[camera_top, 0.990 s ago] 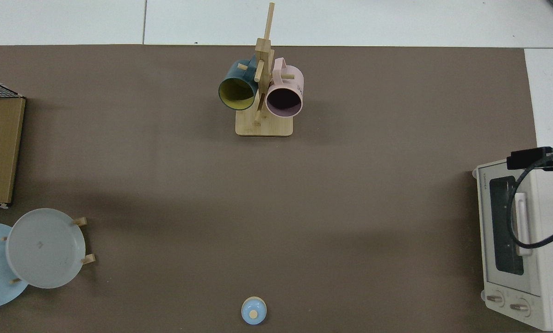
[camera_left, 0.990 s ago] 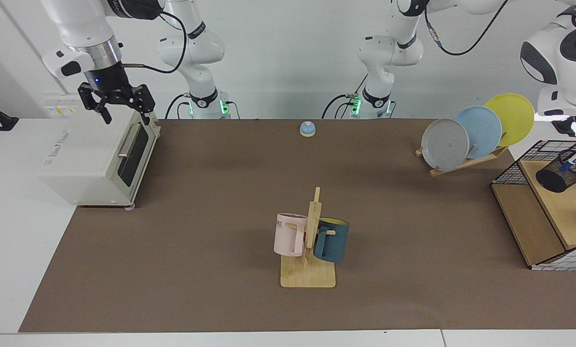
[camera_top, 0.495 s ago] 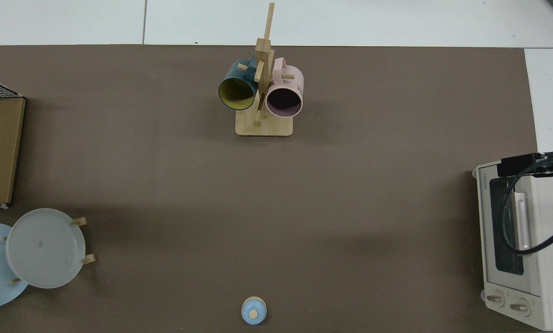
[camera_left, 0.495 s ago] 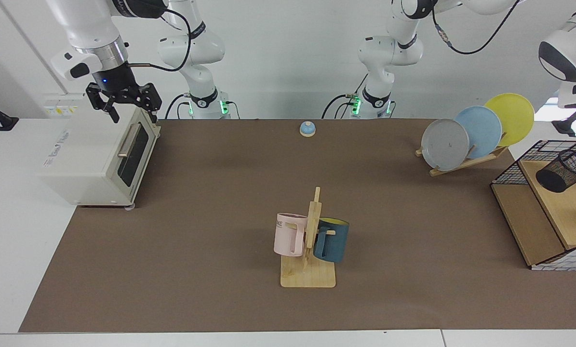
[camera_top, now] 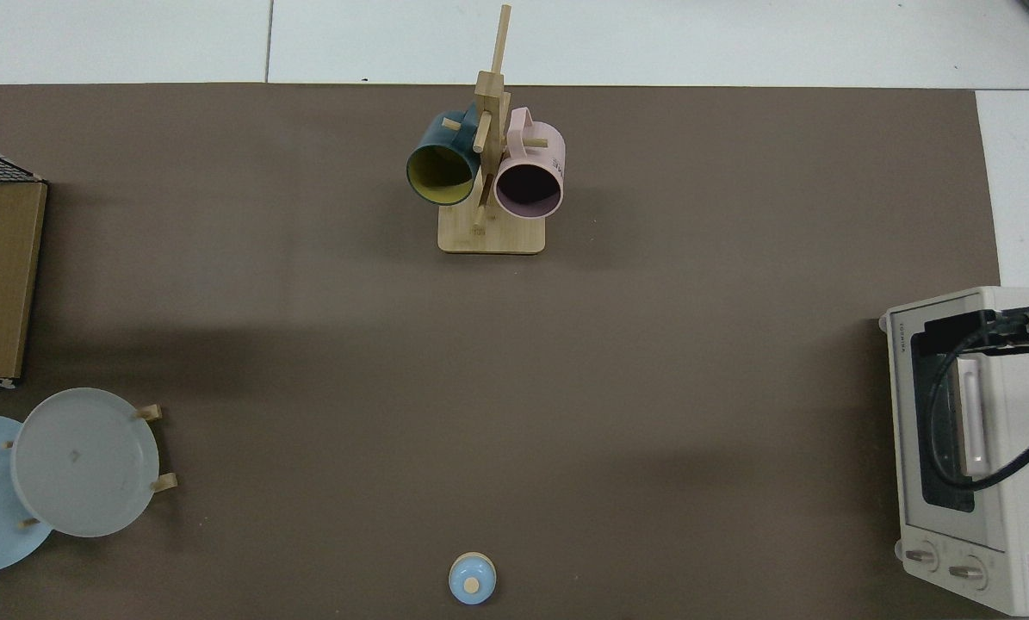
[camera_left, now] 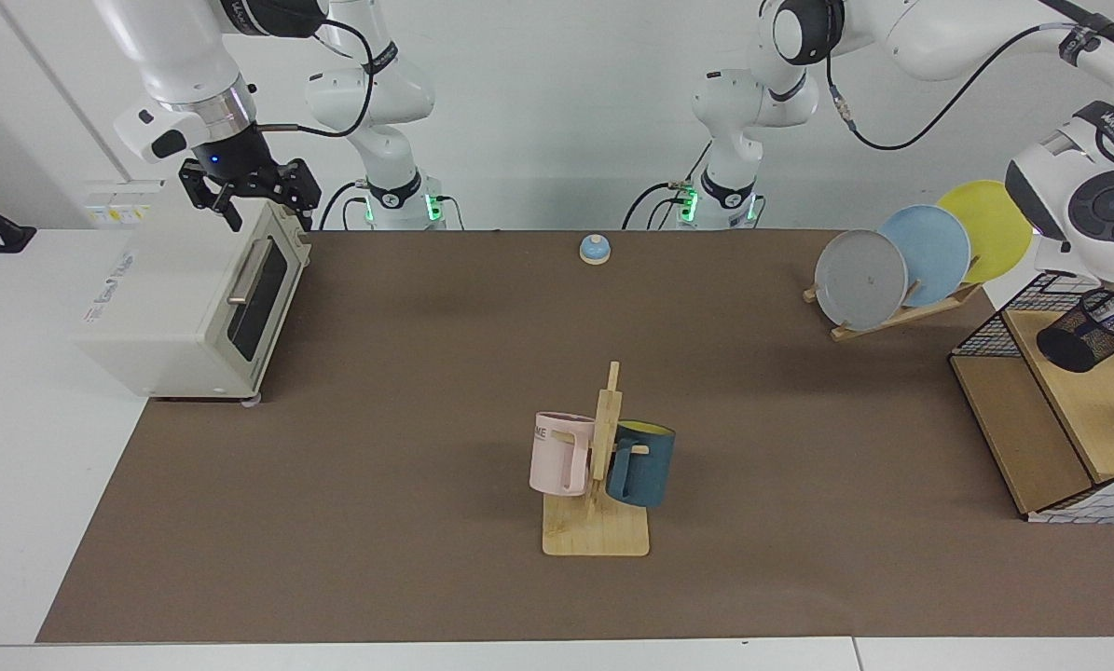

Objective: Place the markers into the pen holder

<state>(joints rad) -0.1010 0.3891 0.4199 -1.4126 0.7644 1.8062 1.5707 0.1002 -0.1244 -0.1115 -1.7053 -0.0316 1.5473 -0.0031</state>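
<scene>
The pen holder (camera_left: 1093, 329) stands at the table's left edge beneath the left arm's wrist, whose gripper is hidden, marker unseen, while the right gripper (camera_left: 251, 189) hangs spread and empty over the toaster oven (camera_left: 193, 298), centre mat (camera_left: 426, 373) unobstructed.

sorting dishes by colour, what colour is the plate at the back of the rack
Yellow; the rearmost plate on the rack shows best in the facing view.

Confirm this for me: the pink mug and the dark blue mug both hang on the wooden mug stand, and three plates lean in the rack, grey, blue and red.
One detail is off. The facing view shows the plates as grey, blue and yellow, not red. The rest holds: the pink mug and the dark blue mug both hang on the wooden mug stand.
</scene>
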